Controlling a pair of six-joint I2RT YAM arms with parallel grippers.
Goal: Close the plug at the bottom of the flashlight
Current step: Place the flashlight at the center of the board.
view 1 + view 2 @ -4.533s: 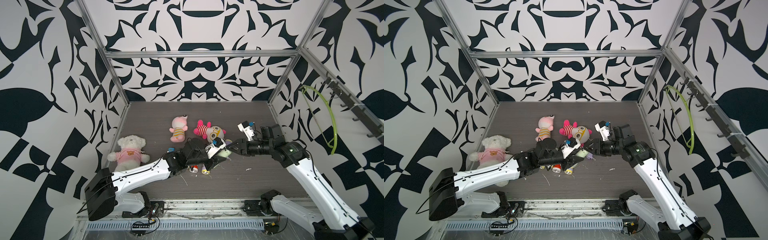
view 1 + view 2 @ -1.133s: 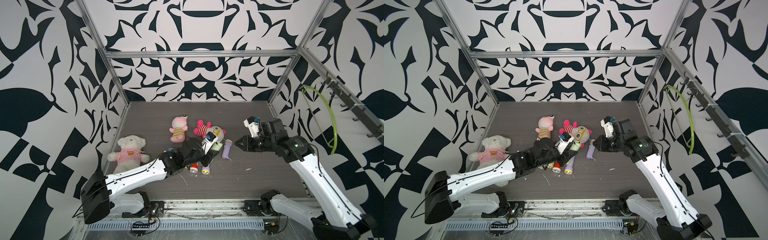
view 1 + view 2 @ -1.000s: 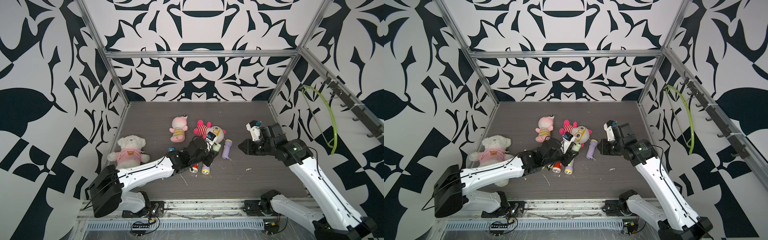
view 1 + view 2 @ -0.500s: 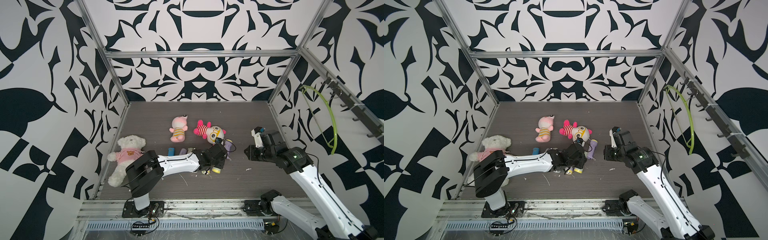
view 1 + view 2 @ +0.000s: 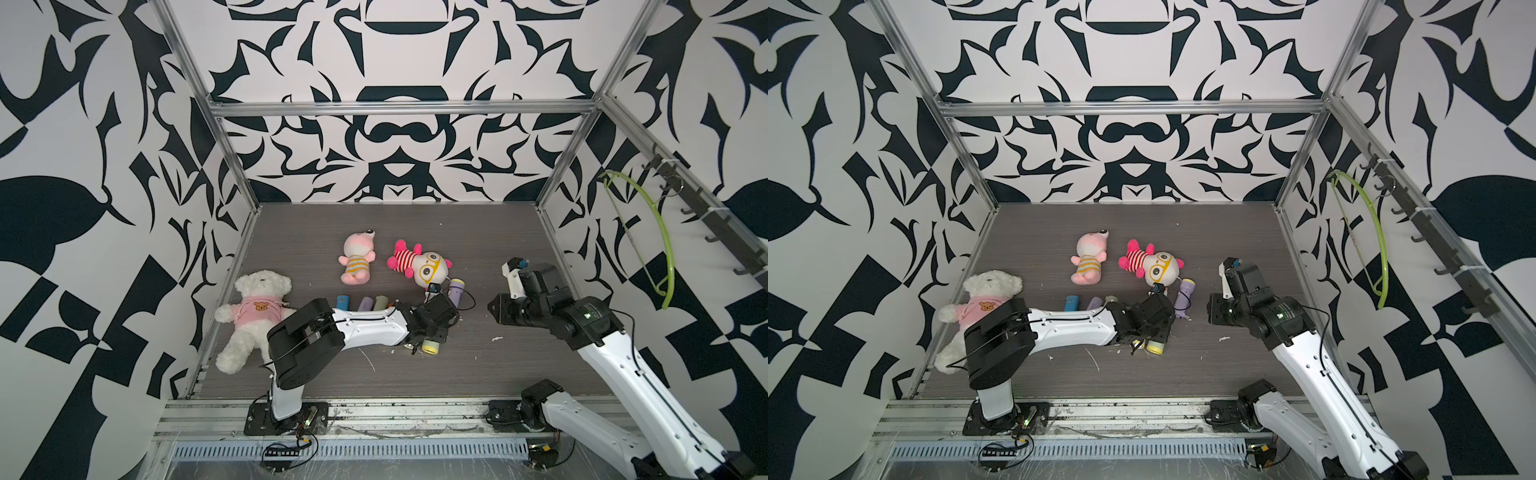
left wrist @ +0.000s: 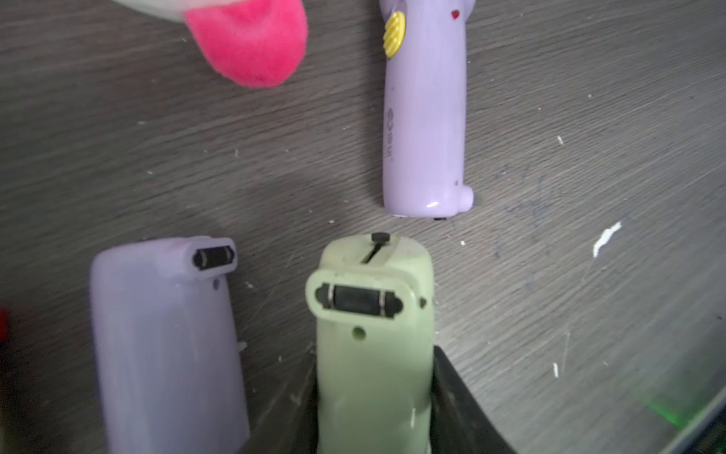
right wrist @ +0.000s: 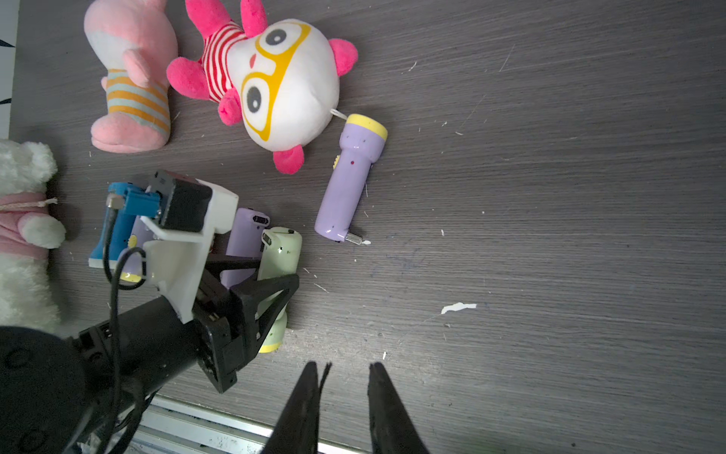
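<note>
Vs 1 s ago, L arm had dropped low. Green flashlight (image 6: 373, 353) lay flat on table (image 7: 550, 196), straddled by left gripper (image 7: 275, 275); clamped or easing off, couldn't tell. Empty right gripper (image 7: 345, 365) had backed away, jaws parted. Prob. set-down phase. Whether its bottom was sealed was unclear, view blurred.

The right gripper (image 7: 343, 365) has its jaws parted (the left gripper (image 7: 261, 273) flanks the green flashlight (image 7: 283, 245)).
</note>
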